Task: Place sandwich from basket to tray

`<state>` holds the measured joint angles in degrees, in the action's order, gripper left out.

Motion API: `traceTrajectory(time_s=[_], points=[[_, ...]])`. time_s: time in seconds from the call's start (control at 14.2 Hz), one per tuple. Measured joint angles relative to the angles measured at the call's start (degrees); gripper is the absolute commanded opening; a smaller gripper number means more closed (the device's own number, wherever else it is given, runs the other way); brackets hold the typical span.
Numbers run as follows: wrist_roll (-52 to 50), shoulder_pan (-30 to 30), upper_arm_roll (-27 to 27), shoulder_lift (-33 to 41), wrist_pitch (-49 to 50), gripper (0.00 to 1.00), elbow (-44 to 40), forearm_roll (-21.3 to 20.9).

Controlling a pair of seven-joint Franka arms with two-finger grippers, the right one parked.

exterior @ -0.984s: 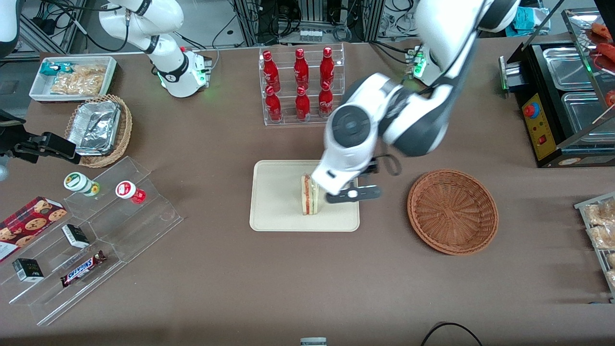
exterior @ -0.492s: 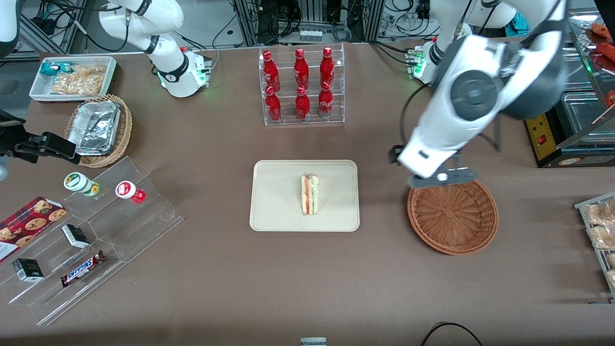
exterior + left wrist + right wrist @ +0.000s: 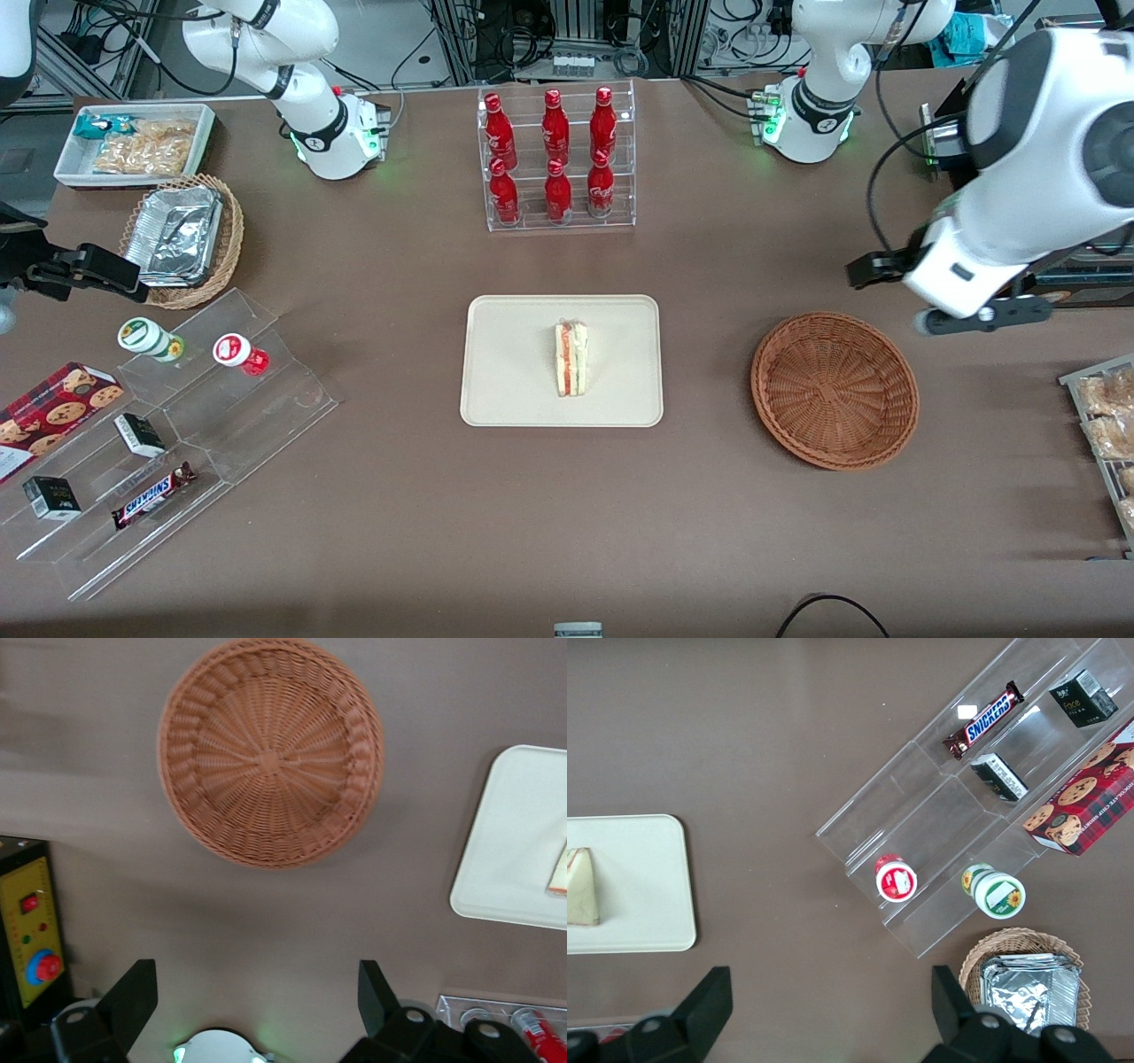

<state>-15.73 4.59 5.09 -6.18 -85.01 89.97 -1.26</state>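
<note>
The sandwich point(image 3: 571, 359) lies on its side on the cream tray point(image 3: 505, 381) in the middle of the table, wrapped, with its orange and green layers showing. The reddish-brown wicker basket point(image 3: 833, 390) beside the tray, toward the working arm's end, holds nothing. My left gripper point(image 3: 982, 315) hangs high above the table past the basket, toward the working arm's end. In the left wrist view the gripper point(image 3: 255, 997) is open and empty, with the basket point(image 3: 270, 753), the tray's corner point(image 3: 518, 842) and a sliver of the sandwich point(image 3: 560, 873) below it.
A clear rack of red bottles point(image 3: 558, 159) stands farther from the camera than the tray. A black machine with a yellow panel point(image 3: 1001, 230) is close beside the gripper. A clear stepped stand with snacks point(image 3: 168, 434) and a tan basket of foil containers point(image 3: 182, 239) lie toward the parked arm's end.
The left arm has swung away from the tray, passed over the basket and risen toward the working arm's end. The sandwich stays on the tray, unmoved.
</note>
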Motion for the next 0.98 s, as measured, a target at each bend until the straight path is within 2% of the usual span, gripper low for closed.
traceTrajectory(time_s=[0.28, 0.98], points=[[2.5, -3.4, 0.0, 2.9, 0.2, 1.0, 0.0, 0.0], [2.5, -3.4, 1.0, 3.7, 0.2, 1.0, -4.4, 0.0]])
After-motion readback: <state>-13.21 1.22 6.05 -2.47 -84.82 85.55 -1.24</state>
